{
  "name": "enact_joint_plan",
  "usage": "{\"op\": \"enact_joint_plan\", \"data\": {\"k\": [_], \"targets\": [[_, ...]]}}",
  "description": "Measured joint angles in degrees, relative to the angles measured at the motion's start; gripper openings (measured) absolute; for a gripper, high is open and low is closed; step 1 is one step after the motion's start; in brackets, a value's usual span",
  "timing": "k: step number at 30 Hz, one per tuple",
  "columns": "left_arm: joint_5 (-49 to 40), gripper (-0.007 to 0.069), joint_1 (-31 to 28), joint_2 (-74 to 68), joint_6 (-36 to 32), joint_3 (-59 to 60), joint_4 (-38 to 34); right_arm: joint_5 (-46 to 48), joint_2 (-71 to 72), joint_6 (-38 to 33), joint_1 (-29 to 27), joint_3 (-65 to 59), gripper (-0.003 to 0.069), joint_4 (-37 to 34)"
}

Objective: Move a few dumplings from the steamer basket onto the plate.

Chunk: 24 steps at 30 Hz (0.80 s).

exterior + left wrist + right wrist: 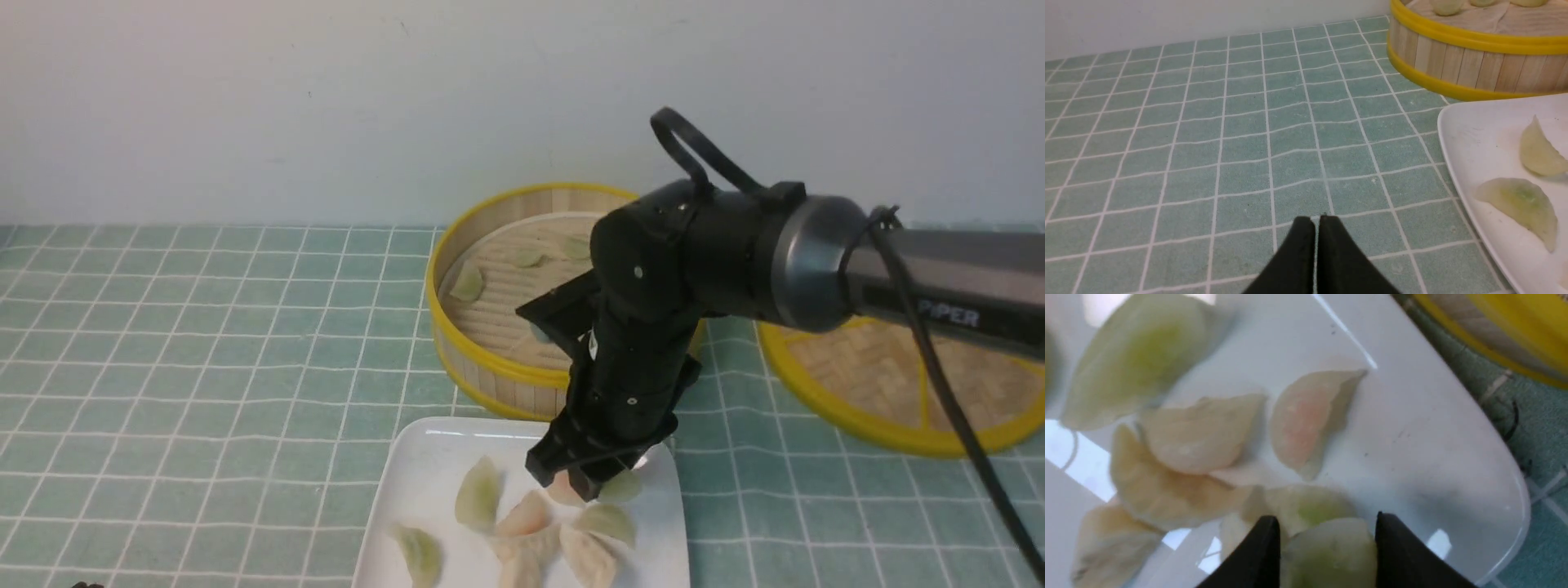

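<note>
My right gripper (592, 482) (1327, 516) hovers low over the far right part of the white plate (408, 490) (1412, 416), shut on a pale green dumpling (1331, 555) (622, 487) that fills the gap between its fingers. Several dumplings lie on the plate: green ones (478, 494), a pinkish one (526, 514) (1306, 420) and cream ones (588, 559). The steamer basket (457, 343) (1474, 41) stands just behind the plate with three green dumplings (468, 282) inside. My left gripper (1316, 217) is shut and empty, low over the tiled cloth left of the plate (1478, 134).
The flat woven lid (882, 384) with yellow spokes lies to the right of the basket, partly behind my right arm. A green tiled cloth (204, 367) covers the table, and a pale wall rises behind it.
</note>
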State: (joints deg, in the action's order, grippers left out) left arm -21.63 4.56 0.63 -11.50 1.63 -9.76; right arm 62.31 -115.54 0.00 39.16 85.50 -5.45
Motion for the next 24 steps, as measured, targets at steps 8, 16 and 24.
{"op": "enact_joint_plan", "data": {"k": [8, 16, 24], "targets": [[0.0, -0.0006, 0.0, 0.0, 0.0, 0.0, 0.0, 0.6, 2.1, 2.2, -0.4, -0.1, 0.0473, 2.8], [0.0, -0.0006, 0.0, 0.0, 0.0, 0.0, 0.0, 7.2, 23.8, 6.9, -0.4, -0.1, 0.0081, 6.2], [0.0, -0.0006, 0.0, 0.0, 0.0, 0.0, 0.0, -1.9, 50.4, 9.7, -0.4, -8.8, -0.0013, 6.3]]}}
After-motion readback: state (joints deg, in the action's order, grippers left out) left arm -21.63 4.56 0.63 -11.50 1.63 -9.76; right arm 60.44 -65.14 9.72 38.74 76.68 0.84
